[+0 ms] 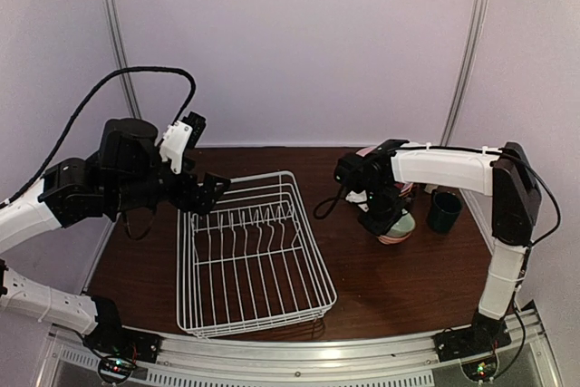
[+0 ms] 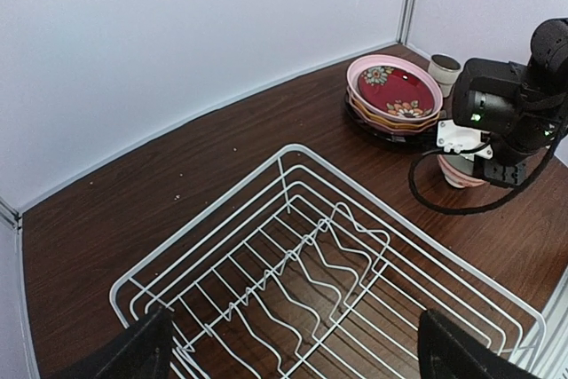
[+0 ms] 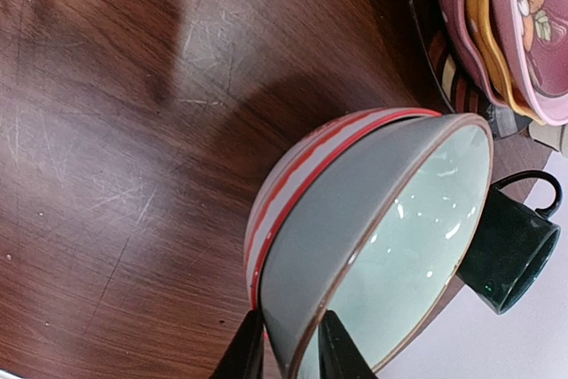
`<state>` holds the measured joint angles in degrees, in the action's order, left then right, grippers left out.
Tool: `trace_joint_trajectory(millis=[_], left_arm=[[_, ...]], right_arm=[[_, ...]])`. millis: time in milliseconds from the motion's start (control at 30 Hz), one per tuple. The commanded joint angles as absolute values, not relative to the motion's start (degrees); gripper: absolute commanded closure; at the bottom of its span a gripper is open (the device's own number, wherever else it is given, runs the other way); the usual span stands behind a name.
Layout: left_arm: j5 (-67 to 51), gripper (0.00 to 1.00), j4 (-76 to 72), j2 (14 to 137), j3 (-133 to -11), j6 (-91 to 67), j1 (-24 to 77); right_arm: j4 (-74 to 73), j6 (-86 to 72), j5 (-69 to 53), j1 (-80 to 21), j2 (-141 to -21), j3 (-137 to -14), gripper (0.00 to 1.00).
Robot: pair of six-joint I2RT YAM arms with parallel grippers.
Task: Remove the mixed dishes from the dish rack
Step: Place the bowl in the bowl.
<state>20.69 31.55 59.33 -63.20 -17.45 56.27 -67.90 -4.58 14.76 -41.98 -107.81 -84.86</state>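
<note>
Lying flat on the brown table (image 1: 399,278), the white dish rack (image 1: 314,237) is the biggest thing here. Its long side runs from the near edge toward the back wall, and its row of plate spikes goes across it. The left gripper (image 1: 207,195) hangs over the rack's far left corner. Its fingers (image 2: 133,357) are spread wide and hold nothing.

To the right of the rack, at the back, a pile of plates (image 2: 395,95) lies flat, faces up, with a pink flowery one on top.

Just in front of the pile, a grey bowl (image 3: 382,246) with a pale green inside sits in a striped bowl (image 3: 293,184), mouths up. The right gripper (image 3: 288,352) is opening around the grey bowl's rim, with one finger inside and one outside.

A dark green mug (image 3: 510,250) stands upright close to the bowls, its handle on the side toward the plates.

A small white cup (image 2: 444,68) stands upright just beside the plates.
</note>
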Motion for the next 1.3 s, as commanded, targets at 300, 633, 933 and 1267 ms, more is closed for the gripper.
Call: trace_joint_trajectory(millis=[300,633,933,1267], left_arm=[[19.9,0.03,29.8,59.4,-62.4,-16.8,55.5],[19.5,0.03,29.8,59.7,-62.5,-17.0,55.4],[18.7,0.03,30.2,60.0,-62.3,-18.0,54.9],[18.2,0.03,30.1,59.9,-62.3,-18.3,54.7]], right_arm=[[-68.6,-5.2,14.9,-42.1,-106.1,-85.6,0.73],[-68.6,-5.5,13.1,-42.5,-104.5,-85.9,0.65],[-68.6,-5.3,11.8,-42.5,-102.8,-87.1,0.62],[-65.3,-4.7,8.9,-42.4,-102.7,-83.1,0.80]])
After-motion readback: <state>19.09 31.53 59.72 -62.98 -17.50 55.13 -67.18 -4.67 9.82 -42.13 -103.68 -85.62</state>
